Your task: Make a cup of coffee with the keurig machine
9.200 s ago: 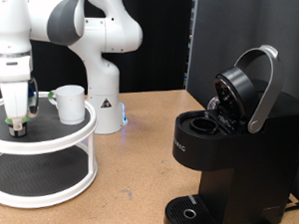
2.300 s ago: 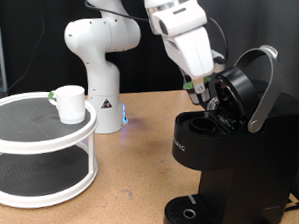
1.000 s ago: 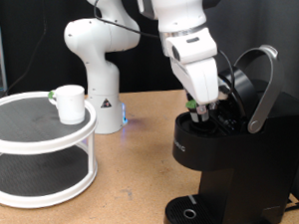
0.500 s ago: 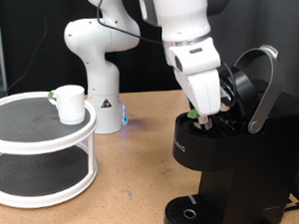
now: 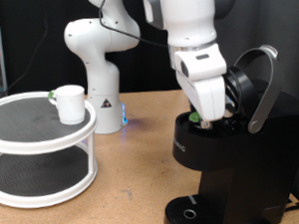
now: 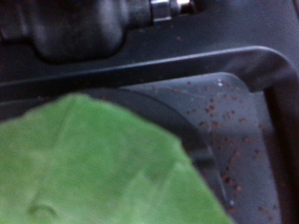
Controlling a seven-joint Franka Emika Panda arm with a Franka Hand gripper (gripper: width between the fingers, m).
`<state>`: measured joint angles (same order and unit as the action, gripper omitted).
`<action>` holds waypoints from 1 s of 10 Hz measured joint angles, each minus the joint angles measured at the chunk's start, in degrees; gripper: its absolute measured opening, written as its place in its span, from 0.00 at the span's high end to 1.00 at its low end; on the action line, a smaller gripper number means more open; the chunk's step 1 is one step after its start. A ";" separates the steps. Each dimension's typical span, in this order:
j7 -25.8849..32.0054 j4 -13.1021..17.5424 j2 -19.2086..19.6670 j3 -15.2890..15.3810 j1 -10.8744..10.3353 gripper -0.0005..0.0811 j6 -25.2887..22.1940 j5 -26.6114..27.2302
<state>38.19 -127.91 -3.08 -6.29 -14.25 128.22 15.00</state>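
The gripper [image 5: 204,116] is down at the open top of the keurig machine [image 5: 227,165], and it pinches a small green-topped pod [image 5: 194,118] between its fingers. The machine's lid [image 5: 248,86] is tipped up at about 1 o'clock from the gripper. The cup [image 5: 70,103] sits on the round white shelf [image 5: 38,147], far off at 9 o'clock from the machine.
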 joint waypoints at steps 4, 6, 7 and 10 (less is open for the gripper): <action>-0.03 0.04 1.16 0.06 0.02 0.13 0.27 -0.17; 0.05 0.12 1.08 0.05 0.06 0.01 0.35 1.05; 1.19 0.35 0.88 -0.17 0.18 0.01 0.28 3.21; 5.01 0.91 -1.40 -1.73 1.00 0.00 -3.09 6.14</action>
<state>43.20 -127.00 -4.48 -8.01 -13.24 125.13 21.14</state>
